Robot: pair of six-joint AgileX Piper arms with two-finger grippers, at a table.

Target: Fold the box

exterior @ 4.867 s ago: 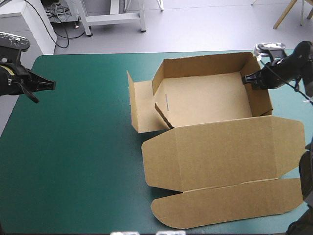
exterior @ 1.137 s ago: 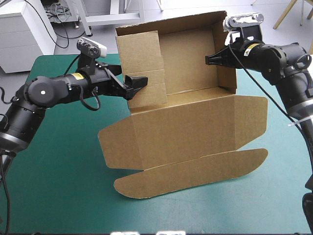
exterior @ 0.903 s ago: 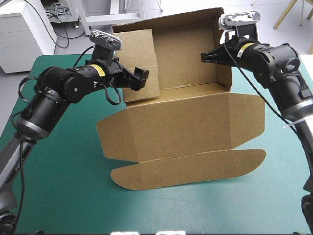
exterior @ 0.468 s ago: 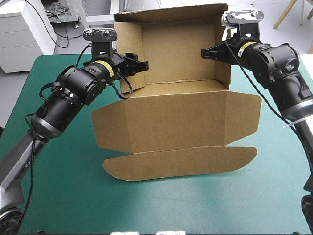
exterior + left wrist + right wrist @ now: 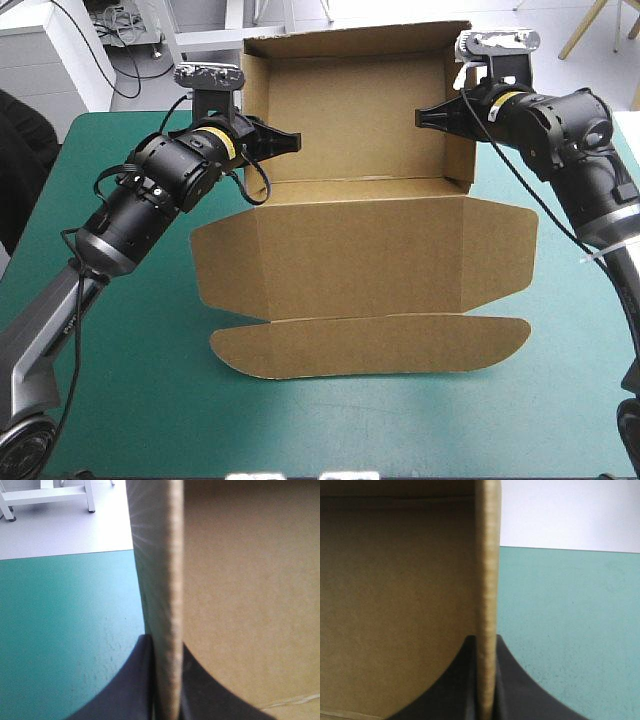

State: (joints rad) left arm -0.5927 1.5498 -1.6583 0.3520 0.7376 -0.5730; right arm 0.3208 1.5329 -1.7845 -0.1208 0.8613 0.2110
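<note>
The brown box [image 5: 360,130] is held up off the teal-green table, its tray tipped so the open side faces the camera. Its lid [image 5: 365,255] hangs down in front, the rounded end flap [image 5: 370,345] resting on the cover. My left gripper [image 5: 285,143] is shut on the box's left wall, whose edge [image 5: 167,595] runs straight out between the black fingers [image 5: 135,685]. My right gripper [image 5: 428,117] is shut on the right wall, its edge [image 5: 487,580] likewise pinched between the fingers [image 5: 512,685]. The tray's inner floor [image 5: 395,605] fills the space beside that wall.
Bare teal-green cover [image 5: 150,380] lies to the left and in front of the box. More bare cover [image 5: 570,630] shows beyond the right wall, out to the table's far edge [image 5: 130,112].
Earlier the box lay flat with only the right gripper at its wall. The left gripper came in and took the left wall, and both arms lifted and squared the tray; the side flap folded in.
</note>
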